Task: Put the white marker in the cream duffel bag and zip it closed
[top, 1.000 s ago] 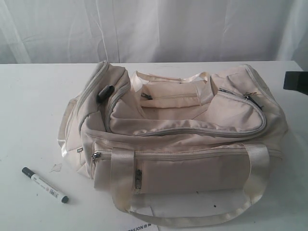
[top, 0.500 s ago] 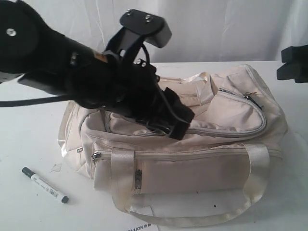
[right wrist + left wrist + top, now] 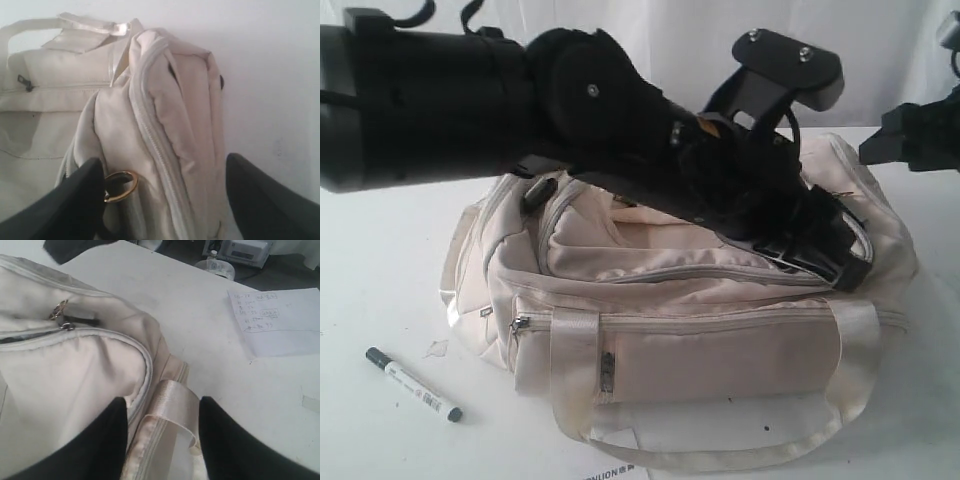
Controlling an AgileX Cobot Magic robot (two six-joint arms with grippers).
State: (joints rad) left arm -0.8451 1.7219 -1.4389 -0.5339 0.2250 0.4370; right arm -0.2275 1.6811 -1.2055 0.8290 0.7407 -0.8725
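My left gripper (image 3: 162, 405) is open, fingers (image 3: 107, 440) spread to either side of a shiny strap (image 3: 172, 400) right where it's sewn onto the end of the bag (image 3: 60, 375). Honestly can't tell if either finger is actually pressing on the fabric. Just past them there's a zip pull (image 3: 61, 315) on the top seam with a small dark gap next to it. In the outside view my left arm (image 3: 470, 95) stretches across the top of the bag, from the left over to its right end, so most of the top is hidden.

My right gripper (image 3: 165, 165) is open wide too, nothing in it. The end of the bag shows between its fingers, with a gold ring (image 3: 120, 186) close to one of them. In the outside view it's over by the right edge of the tabletop, near the bag's right end.

The bag sits around the middle of the tabletop, long side facing the front edge, with its front handle (image 3: 720, 455) looped out flat in front of it. The marker (image 3: 413, 385) lies flat near the front left corner of the tabletop, well clear of the bag, black cap toward the left edge. A sheet of paper (image 3: 280, 320) with handwriting lies on the tabletop beyond the bag's end.
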